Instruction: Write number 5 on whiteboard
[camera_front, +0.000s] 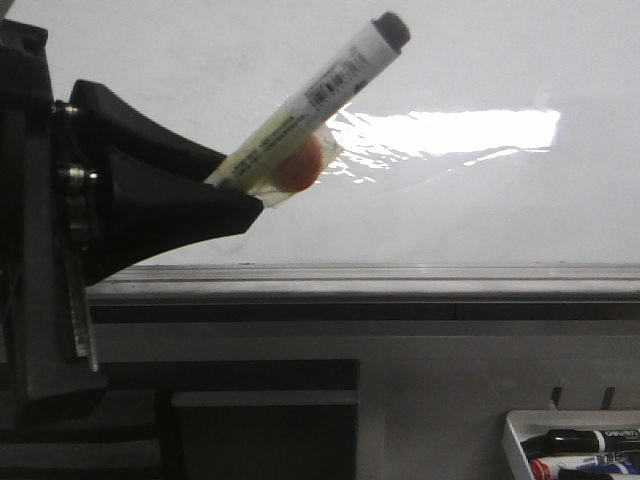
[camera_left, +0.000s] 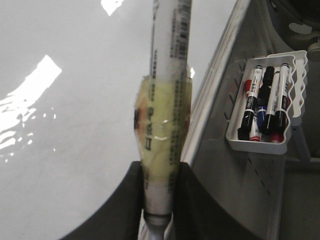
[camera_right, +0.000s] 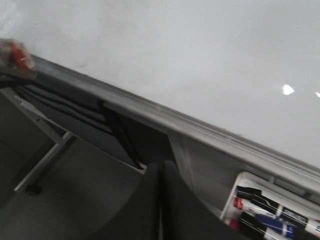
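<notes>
Glossy white whiteboard (camera_front: 470, 80), blank wherever it shows, streaked with a bright band of glare beyond the marker; grey metal rail (camera_front: 400, 285) along its lower edge, just below the left gripper (camera_front: 235, 205); no drawn 5 can be made out on the board in any view.

Left gripper: black fingers clenched on a marker (camera_front: 330, 90), held at a tilt with its dark capped end away from the gripper and well off the board. Marker body white with a barcode label; its gripped part is wrapped in yellowish clear tape with an orange patch; the end nearest the wrist is hidden between the fingers.

Right gripper (camera_right: 161, 200): dark fingers pressed together with only a thin seam between them, holding nothing; it sits below the rail, beside the tray.

White tray (camera_left: 260, 142), on the grey panel below the rail, well apart from the left gripper; holds several markers with black, red and blue caps; cut off at the frame edge in the front and right wrist views.

Blurred red and clear object (camera_right: 15, 55) at the frame edge, right wrist view; not identifiable.
</notes>
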